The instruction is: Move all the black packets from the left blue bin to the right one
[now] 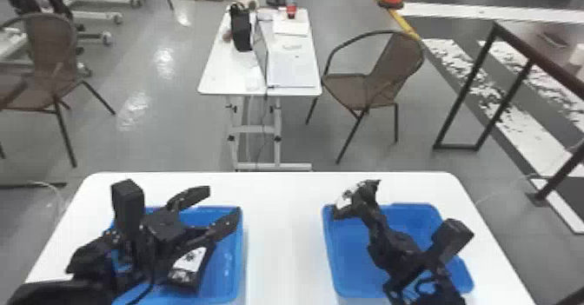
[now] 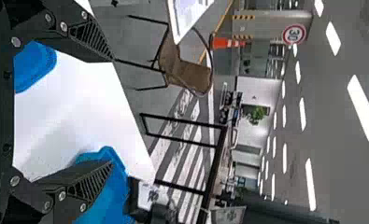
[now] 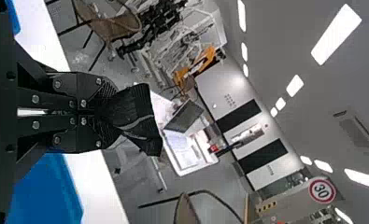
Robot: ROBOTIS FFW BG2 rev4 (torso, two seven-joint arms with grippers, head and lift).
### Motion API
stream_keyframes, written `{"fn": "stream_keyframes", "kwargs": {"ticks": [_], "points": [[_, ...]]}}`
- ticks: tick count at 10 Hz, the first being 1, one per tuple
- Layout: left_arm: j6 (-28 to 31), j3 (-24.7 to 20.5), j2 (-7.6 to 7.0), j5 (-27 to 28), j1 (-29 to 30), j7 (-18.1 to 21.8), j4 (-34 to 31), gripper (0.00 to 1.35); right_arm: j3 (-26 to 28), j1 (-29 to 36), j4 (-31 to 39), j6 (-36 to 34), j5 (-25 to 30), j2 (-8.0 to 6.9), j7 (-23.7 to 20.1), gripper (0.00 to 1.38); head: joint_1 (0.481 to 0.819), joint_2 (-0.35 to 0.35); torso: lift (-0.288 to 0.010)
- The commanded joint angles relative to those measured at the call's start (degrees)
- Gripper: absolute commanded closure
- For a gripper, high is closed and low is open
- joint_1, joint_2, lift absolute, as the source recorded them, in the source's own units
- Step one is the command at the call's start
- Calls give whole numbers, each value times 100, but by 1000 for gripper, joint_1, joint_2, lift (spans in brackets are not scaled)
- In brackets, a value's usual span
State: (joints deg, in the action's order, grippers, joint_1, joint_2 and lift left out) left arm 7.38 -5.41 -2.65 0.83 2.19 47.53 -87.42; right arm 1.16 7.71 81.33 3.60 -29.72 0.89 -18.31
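To set this one down well, the right gripper (image 3: 109, 112) wants its soft black packet with a white patch (image 3: 138, 116) brought inward from the rim and lowered before release. The packet juts beyond the tips of the right jaws, which pinch its end between them. Beneath them is the right-hand blue plastic bin (image 1: 347, 260), the packet lying over its far inner corner, so letting go here could drape it across the rim. A low, slow parting of the jaws should let it fall flat; being limp, it may cling to one finger.

The left gripper (image 1: 222, 202) has its jaws spread, with nothing between them, above the left-hand blue plastic bin (image 1: 238, 256). Just below those jaws, partly covered by the arm, is what looks like another black packet, white patch up (image 1: 191, 260), probably the next to fetch.

Counted: two bins on one white worktop (image 1: 282, 221), one packet pinched, one apparently waiting; whether more hide under the left arm, I cannot tell
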Motion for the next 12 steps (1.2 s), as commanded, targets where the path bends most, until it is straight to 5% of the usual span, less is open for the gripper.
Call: {"fn": "stream_keyframes", "kwargs": {"ticks": [1, 4, 6, 7, 10, 12], "points": [[0, -434, 98, -13, 176, 2, -135, 180, 156, -68, -522, 0, 1, 70, 2, 1130, 695, -65, 0], [-53, -715, 142, -48, 299, 2, -223, 104, 314, -481, -1594, 0, 221, 272, -6, 1053, 695, -45, 0], [202, -786, 124, 268, 299, 2, -390, 111, 727, -586, -1734, 0, 379, 263, 20, 280, 695, -58, 0], [308, -830, 80, 461, 308, 2, -434, 111, 877, -499, -1497, 9, 335, 237, 64, 45, 695, -75, 0], [1055, -1032, 151, 945, 352, 11, -434, 111, 991, 11, -302, 396, 37, 34, 73, 170, 695, -89, 0], [1380, -988, 265, 1156, 414, 2, -434, 111, 956, 539, 893, 615, 397, -94, 64, 171, 695, -80, 0]]}}
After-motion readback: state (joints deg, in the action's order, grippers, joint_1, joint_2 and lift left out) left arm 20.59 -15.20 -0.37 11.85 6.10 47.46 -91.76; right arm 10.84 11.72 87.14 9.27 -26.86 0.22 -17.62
